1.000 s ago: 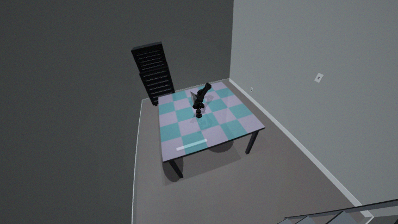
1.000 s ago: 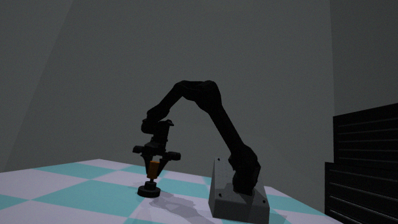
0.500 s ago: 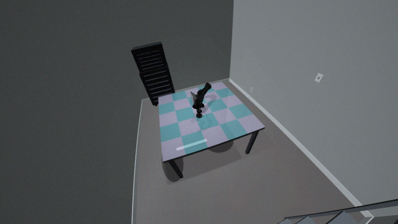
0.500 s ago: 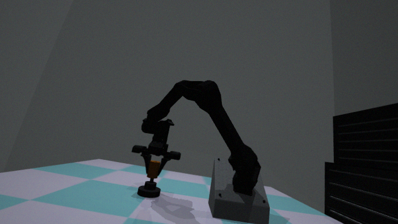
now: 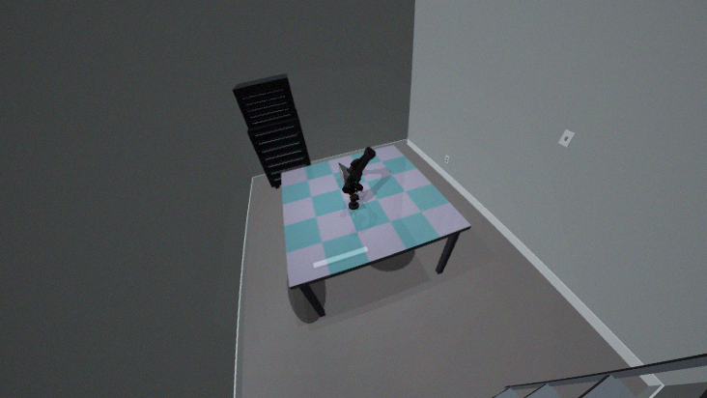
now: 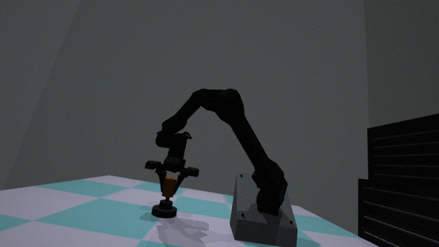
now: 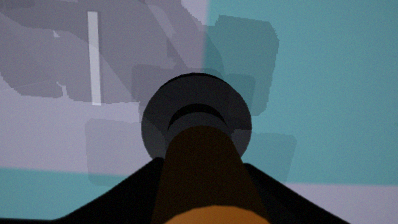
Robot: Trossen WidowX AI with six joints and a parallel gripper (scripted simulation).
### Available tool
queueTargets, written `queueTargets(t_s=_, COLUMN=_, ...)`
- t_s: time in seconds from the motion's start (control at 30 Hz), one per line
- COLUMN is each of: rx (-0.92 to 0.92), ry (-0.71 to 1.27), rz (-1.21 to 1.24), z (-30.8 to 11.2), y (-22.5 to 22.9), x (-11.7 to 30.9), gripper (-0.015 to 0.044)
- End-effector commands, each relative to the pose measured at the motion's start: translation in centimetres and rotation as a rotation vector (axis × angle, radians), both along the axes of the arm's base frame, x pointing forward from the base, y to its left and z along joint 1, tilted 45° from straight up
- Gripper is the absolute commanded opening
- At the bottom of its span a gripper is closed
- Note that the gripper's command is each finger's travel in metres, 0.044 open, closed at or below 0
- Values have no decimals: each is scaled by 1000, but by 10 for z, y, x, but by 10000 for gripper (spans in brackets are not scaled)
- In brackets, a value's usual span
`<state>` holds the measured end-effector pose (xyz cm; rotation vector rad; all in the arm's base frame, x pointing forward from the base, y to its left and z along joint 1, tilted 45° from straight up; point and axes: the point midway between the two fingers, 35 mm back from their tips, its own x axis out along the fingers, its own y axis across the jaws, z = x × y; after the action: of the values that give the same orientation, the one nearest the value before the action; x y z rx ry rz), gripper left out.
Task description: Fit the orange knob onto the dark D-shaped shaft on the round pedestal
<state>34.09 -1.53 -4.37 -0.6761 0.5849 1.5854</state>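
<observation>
The orange knob is upright in my gripper, which is shut on its sides. The round dark pedestal stands on the table directly below. In the exterior view, a short piece of the dark shaft shows between the knob's lower end and the pedestal's raised middle, so the knob is not against the pedestal. The knob hides the shaft's top and its own hole; whether the shaft's tip is inside the hole, and how the flat sides lie, cannot be seen.
The arm's grey base block stands right of the pedestal in the exterior view. The checkered table carries a pale strip near its front edge. A black slatted cabinet stands beyond the table.
</observation>
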Motion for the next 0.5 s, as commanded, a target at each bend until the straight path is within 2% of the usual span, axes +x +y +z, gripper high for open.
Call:
queueTargets(t_s=0.0, rx=2, ry=-3, rz=1, z=-1, y=1, x=0, gripper=0)
queueTargets(t_s=0.47, rx=2, ry=-3, rz=1, z=-1, y=1, x=-2, gripper=0)
